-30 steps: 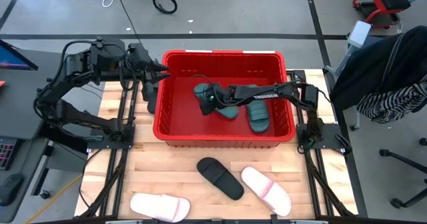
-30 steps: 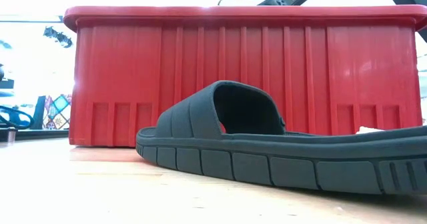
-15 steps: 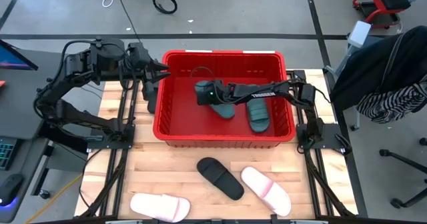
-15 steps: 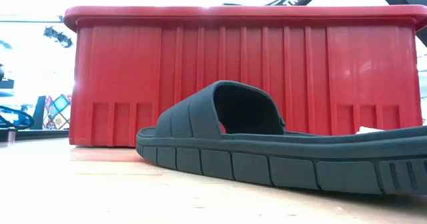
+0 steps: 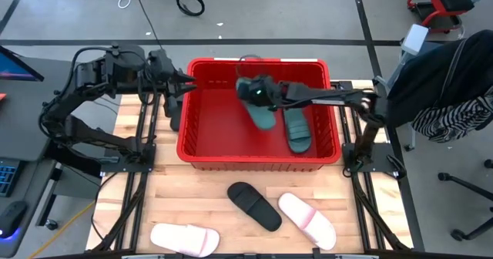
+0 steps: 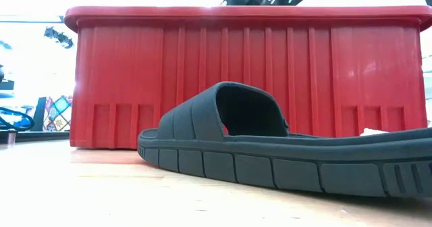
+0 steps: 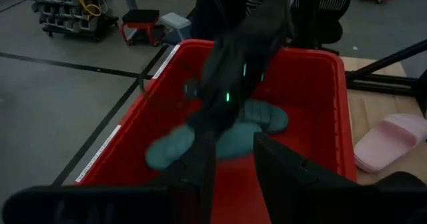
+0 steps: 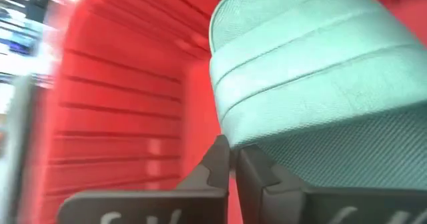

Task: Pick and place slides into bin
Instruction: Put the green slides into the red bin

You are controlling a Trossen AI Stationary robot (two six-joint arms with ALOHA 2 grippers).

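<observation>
Right gripper (image 5: 253, 90) now rising inside bin (image 5: 202, 147), having shifted toward back wall versus a second ago; fingers pressed together, pinching edge of teal slide (image 5: 263, 114). Slide tilting, lifting off bin floor. Second teal slide (image 5: 298, 131) lying flat just beside it. Judging this as re-grab of item already binned, not progress.

Left gripper (image 5: 185, 82) waiting at bin's left rim, jaws partly spread, holding nothing.

Black slide (image 5: 254, 205) and two pink slides (image 5: 306, 219) (image 5: 185, 239) lying on table (image 5: 154, 205) in front of bin, not yet picked.
</observation>
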